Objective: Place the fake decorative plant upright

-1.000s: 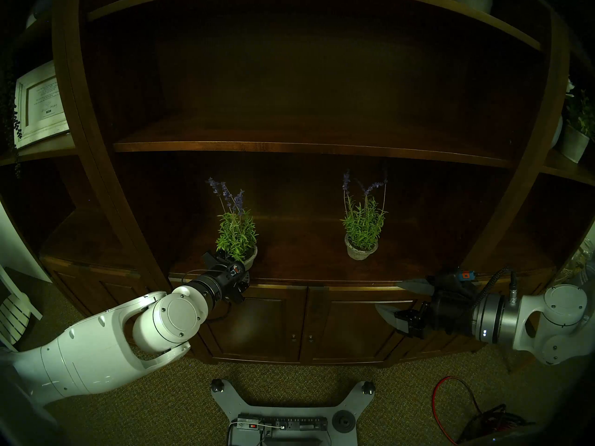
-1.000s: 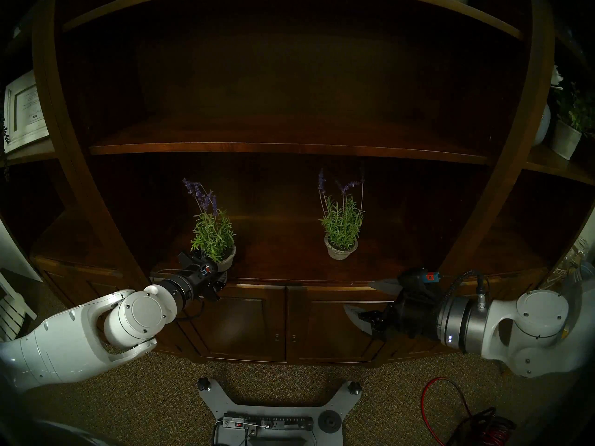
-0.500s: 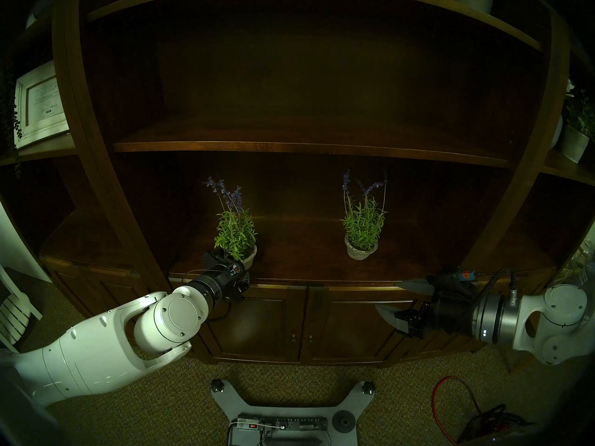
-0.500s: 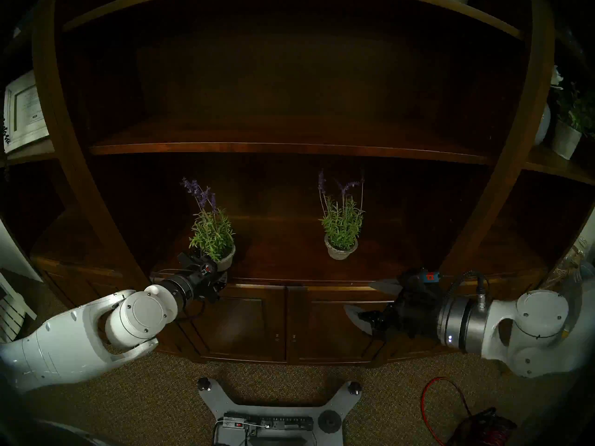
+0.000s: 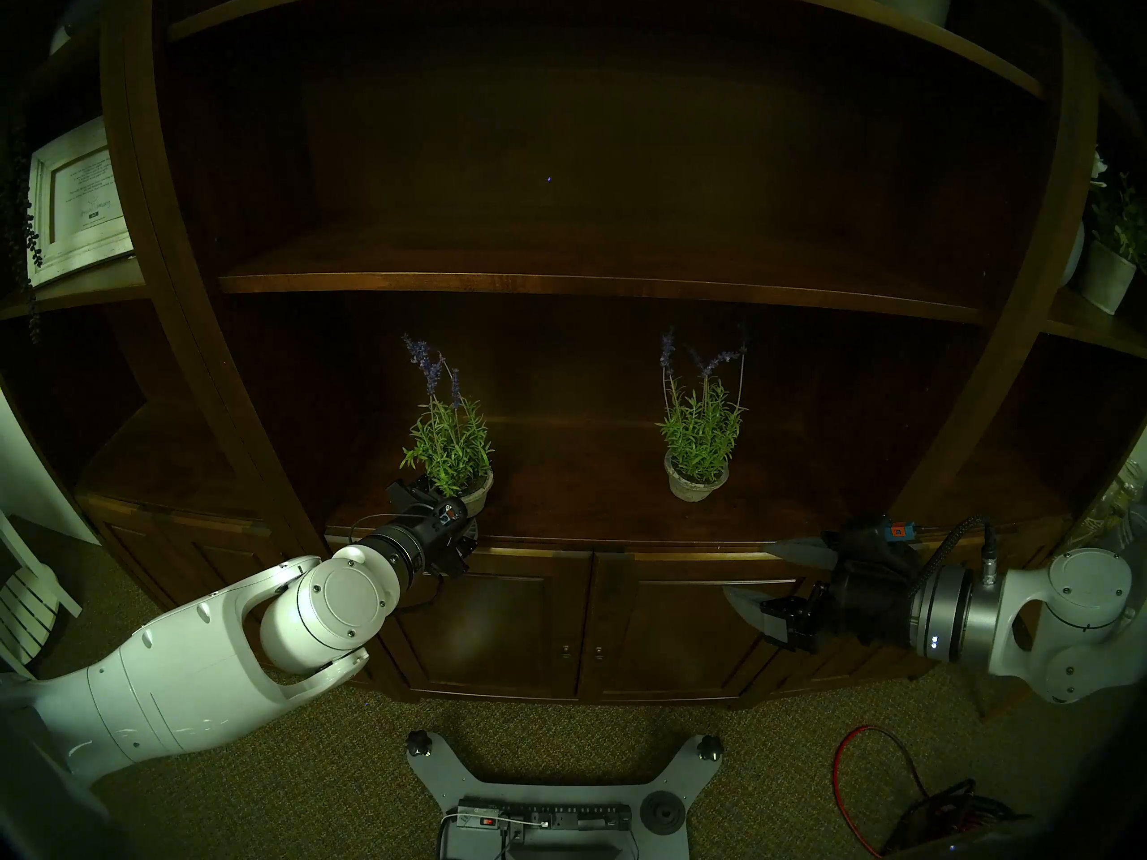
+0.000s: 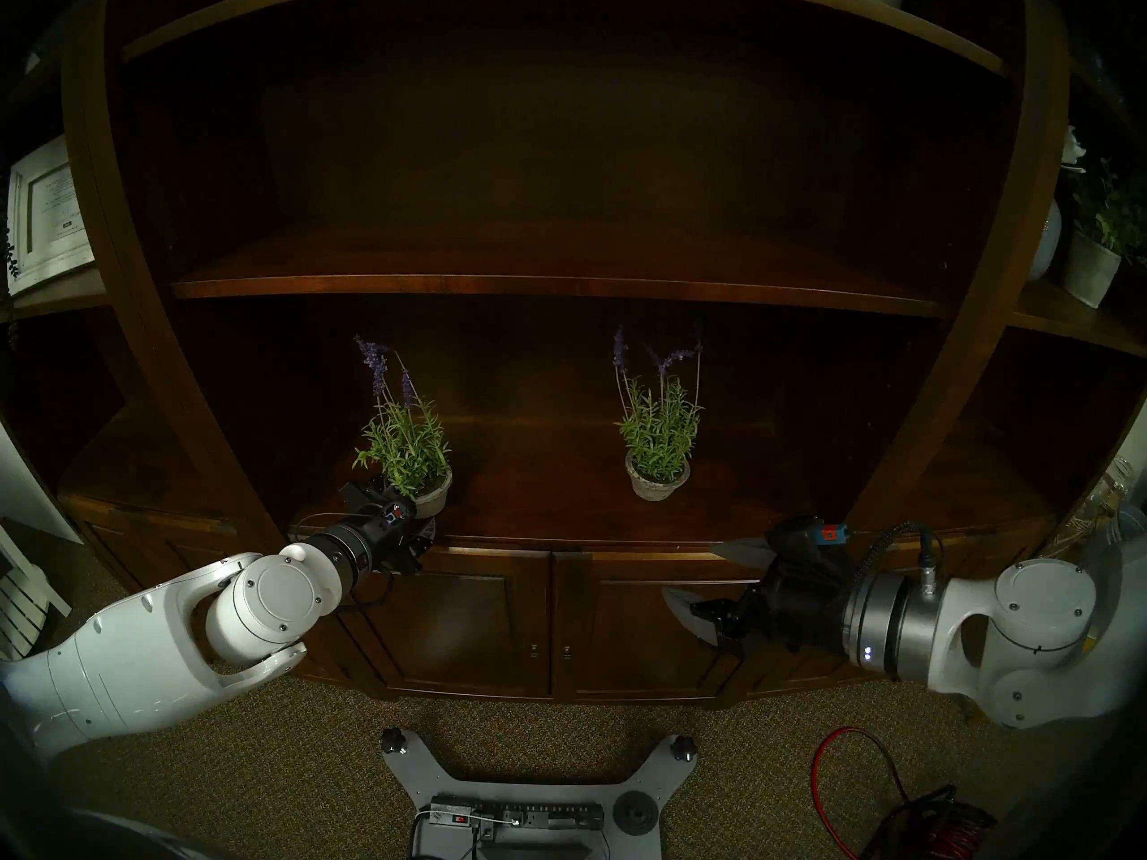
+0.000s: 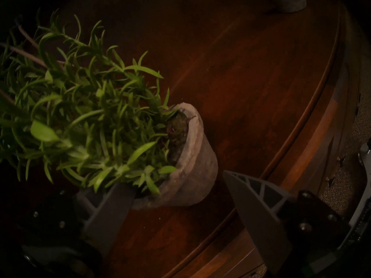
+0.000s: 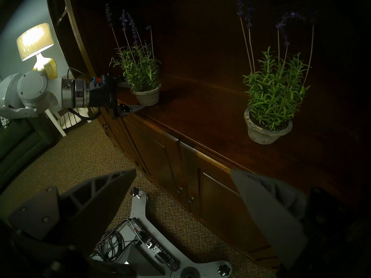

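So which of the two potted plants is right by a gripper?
The left potted plant: the left gripper straddles its pot. The right potted plant stands alone.

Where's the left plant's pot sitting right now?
In the head view the pot stands on the cabinet top, left side near the front edge, flanked by the left tool.

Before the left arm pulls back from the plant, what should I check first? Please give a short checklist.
1. Left plant upright on the shelf: ok.
2. Its pot fully on the wood, though near the front edge: ok.
3. Left pincer open, one finger clear of the pot: ok.
4. Other finger free of pot and leaves: cannot tell, foliage covers its tip.
5. Right pincer open and empty: ok.
6. Right plant upright, out of the path: ok.
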Robot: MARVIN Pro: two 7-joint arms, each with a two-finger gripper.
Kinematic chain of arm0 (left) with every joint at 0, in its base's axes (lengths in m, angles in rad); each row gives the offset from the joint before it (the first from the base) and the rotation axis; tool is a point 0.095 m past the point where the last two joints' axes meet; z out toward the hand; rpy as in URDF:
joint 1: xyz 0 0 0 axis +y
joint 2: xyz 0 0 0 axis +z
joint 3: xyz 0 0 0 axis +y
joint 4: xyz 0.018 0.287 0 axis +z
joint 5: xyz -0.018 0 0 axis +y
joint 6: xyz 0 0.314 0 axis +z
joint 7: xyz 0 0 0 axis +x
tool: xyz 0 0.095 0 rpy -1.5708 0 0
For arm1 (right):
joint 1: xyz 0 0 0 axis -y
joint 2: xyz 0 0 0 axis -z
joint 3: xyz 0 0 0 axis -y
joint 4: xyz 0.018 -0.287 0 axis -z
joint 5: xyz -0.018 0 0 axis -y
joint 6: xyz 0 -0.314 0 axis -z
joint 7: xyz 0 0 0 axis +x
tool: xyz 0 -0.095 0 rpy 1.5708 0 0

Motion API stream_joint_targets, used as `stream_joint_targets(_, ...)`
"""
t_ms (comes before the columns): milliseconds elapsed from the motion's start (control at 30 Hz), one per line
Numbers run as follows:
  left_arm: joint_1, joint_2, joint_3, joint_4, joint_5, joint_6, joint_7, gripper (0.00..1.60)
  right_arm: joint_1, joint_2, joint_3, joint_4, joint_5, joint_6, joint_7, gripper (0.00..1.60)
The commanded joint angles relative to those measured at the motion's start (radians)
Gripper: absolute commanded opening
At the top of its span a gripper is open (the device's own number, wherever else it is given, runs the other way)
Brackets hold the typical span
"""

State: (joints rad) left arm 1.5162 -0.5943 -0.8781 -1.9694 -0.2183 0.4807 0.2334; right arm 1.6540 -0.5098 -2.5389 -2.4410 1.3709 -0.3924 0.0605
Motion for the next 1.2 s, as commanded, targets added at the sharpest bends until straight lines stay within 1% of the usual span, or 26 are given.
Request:
stream_joint_targets(0,0.003,0.014,-0.009,-0.021,-0.003,0.004,0.003,1.31,0.014,-0.001,0.008,-0.002,0.002,-0.014,0.001,1.6)
stream_joint_targets(133,0.011,0.023,-0.013,-0.032,-0.006,0.003,0.008,1.4,0.014,-0.001,0.008,-0.002,0.002,-0.014,0.001,1.6)
stream_joint_targets(233,0.016,0.03,-0.016,-0.039,-0.007,0.004,0.014,1.39,0.014,-0.001,0.008,-0.002,0.002,-0.014,0.001,1.6)
stream_joint_targets(467,0.023,0.04,-0.022,-0.047,-0.013,0.005,0.028,1.45,0.014,-0.001,0.008,-0.002,0.002,-0.014,0.001,1.6)
stream_joint_targets(600,0.021,0.038,-0.028,-0.044,-0.019,0.006,0.039,1.47,0.014,-0.001,0.008,-0.002,0.002,-0.014,0.001,1.6)
stream_joint_targets(633,0.02,0.038,-0.029,-0.044,-0.02,0.006,0.04,1.52,0.014,-0.001,0.008,-0.002,0.002,-0.014,0.001,1.6)
stream_joint_targets(767,0.016,0.035,-0.029,-0.04,-0.022,0.007,0.044,1.53,0.014,-0.001,0.008,-0.002,0.002,-0.014,0.001,1.6)
stream_joint_targets(800,0.012,0.032,-0.029,-0.036,-0.023,0.007,0.044,1.57,0.014,-0.001,0.008,-0.002,0.002,-0.014,0.001,1.6)
stream_joint_targets(867,0.009,0.029,-0.028,-0.031,-0.025,0.006,0.044,1.59,0.014,-0.001,0.008,-0.002,0.002,-0.014,0.001,1.6)
stream_joint_targets(1167,-0.002,0.013,-0.024,-0.014,-0.025,0.004,0.043,1.6,0.014,-0.001,0.008,-0.002,0.002,-0.014,0.001,1.6)
